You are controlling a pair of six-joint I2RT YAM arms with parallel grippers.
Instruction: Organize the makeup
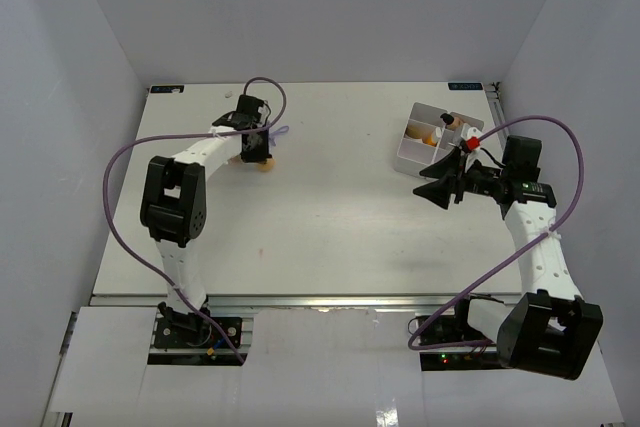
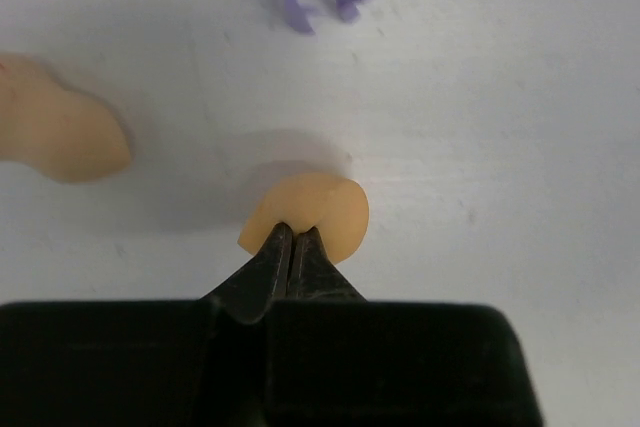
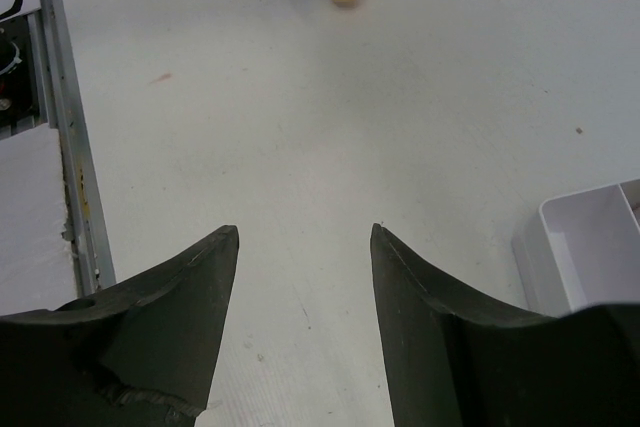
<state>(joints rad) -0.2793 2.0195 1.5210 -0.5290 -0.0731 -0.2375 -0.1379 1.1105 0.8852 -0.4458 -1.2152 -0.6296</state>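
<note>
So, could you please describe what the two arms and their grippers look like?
The left arm and right arm have white links, black joint housings and a looping purple cable each. The left gripper and right gripper have black tapering fingers.

Booth seen from above. A white table (image 1: 330, 237) occupies the base of an enclosure bounded by three plain, pale grey surfaces: the back wall (image 1: 320, 7), the left wall (image 1: 50, 147) and the right wall (image 1: 590, 67). Illumination is even and diffuse, casting only soft shadows on the tabletop, which bears a faint reddish mark (image 3: 162, 77). A metal rail (image 1: 330, 299) runs along the near table edge, and white paper sheets (image 1: 330, 367) cover the ledge in front of it.
</note>
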